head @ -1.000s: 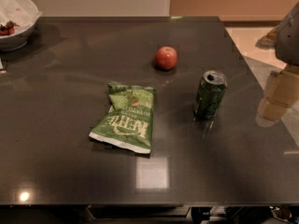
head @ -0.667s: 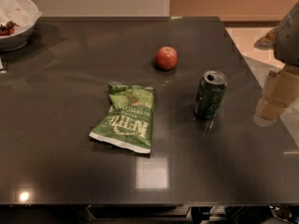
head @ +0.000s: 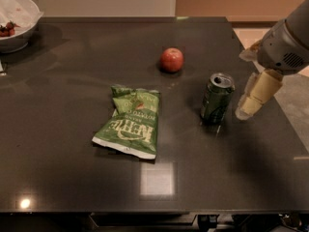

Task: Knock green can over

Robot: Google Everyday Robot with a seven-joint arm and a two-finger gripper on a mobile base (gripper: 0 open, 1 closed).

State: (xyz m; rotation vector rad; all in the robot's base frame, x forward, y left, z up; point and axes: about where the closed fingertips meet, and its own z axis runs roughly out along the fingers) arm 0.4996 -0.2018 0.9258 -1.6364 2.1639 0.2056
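Note:
The green can (head: 217, 98) stands upright on the dark table (head: 72, 178), right of centre, its silver top and pull-tab showing. My gripper (head: 247, 109) hangs at the right edge of the view, its pale fingertips just to the right of the can at about the height of the can's top, a small gap between them and the can. The arm's grey wrist (head: 285, 45) sits above it.
A flat green chip bag (head: 129, 121) lies left of the can. A red apple (head: 172, 60) sits behind the can to the left. A white bowl (head: 14, 21) with dark food stands at the far left corner. The table's right edge runs close behind the gripper.
The gripper has moved left, closer to the can. The can, bag and apple have not moved.

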